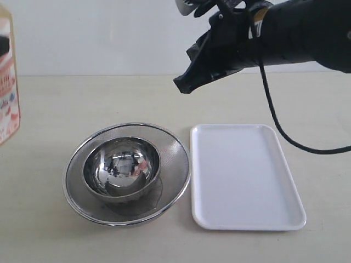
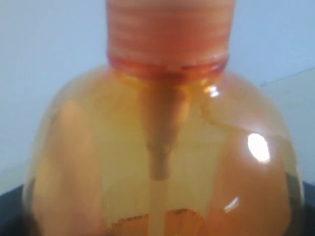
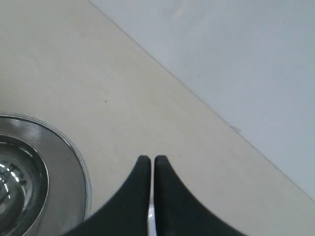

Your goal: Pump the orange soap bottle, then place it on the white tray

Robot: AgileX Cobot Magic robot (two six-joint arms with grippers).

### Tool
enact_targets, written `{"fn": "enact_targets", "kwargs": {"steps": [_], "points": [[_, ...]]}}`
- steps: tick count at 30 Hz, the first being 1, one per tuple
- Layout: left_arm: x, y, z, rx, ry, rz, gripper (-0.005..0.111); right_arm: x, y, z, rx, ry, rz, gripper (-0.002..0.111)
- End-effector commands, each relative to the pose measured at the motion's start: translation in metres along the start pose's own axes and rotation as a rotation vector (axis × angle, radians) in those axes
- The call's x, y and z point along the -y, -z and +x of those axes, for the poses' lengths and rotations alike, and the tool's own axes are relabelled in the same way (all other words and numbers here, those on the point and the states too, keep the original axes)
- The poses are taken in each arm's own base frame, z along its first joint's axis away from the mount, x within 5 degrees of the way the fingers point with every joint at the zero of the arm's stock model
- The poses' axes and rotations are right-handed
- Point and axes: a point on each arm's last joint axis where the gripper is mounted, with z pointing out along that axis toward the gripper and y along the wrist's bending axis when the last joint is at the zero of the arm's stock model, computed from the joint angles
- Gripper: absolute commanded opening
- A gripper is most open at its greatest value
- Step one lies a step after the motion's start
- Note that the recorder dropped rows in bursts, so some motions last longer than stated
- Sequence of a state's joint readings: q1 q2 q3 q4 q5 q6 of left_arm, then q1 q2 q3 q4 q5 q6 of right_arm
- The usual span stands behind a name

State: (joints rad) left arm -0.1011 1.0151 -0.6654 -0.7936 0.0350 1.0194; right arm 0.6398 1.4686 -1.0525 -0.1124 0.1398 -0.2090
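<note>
Along the tabletop's left edge the orange soap bottle [image 1: 7, 82] shows only as a strip. Its shoulder fills the left wrist view, and the left pincer is most likely closed on it. Mid-tabletop, a small steel bowl [image 1: 122, 164] sits inside a wider mesh bowl [image 1: 176, 161]. The white tray [image 1: 244, 175] lies just beside it. Above the far side hangs the right pincer [image 1: 184, 85], fingers pressed together.

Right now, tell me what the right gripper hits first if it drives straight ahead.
Probably the bare tabletop. The shut right gripper points past the mesh bowl, not at it. How far off the table lies is unclear.
</note>
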Motion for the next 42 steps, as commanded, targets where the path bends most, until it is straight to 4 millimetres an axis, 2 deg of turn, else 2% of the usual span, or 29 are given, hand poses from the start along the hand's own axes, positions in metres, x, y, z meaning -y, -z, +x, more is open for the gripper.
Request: {"fn": "enact_targets", "kwargs": {"steps": [1,4,7,15,18,20,27,33,38,42], "points": [[0.001,0.004,0.038,-0.016,0.095,-0.121,0.005,-0.019,-0.001,-0.023,0.040,0.137,-0.058,0.000],[0.012,-0.003,0.043,-0.002,-0.019,-0.095,0.005,-0.035,-0.003,-0.043,0.079,0.176,-0.101,0.000],[0.023,-0.013,0.050,-0.037,-0.050,-0.046,0.005,-0.042,-0.005,-0.059,0.088,0.202,-0.135,0.000],[0.028,-0.040,0.084,-0.152,0.010,-0.079,0.005,-0.035,0.003,-0.095,0.131,0.301,-0.151,0.000],[0.037,-0.040,0.091,-0.107,0.034,-0.052,0.005,-0.037,0.006,-0.106,0.139,0.308,-0.205,0.000],[0.049,-0.036,0.089,0.000,0.033,-0.008,0.005,-0.039,0.005,-0.114,0.163,0.317,-0.246,0.000],[0.055,-0.027,0.099,0.084,-0.014,-0.021,0.005,-0.050,-0.007,-0.123,0.160,0.317,-0.375,0.000],[0.058,-0.036,0.115,0.066,0.006,-0.042,0.005,-0.059,-0.006,-0.135,0.197,0.307,-0.514,0.000],[0.064,-0.041,0.118,0.085,0.041,-0.002,0.005,-0.066,-0.026,-0.127,0.158,0.312,-0.553,0.000],[0.065,-0.042,0.119,0.079,0.035,0.007,0.005,-0.071,-0.043,-0.133,0.181,0.277,-0.585,0.000]]}}
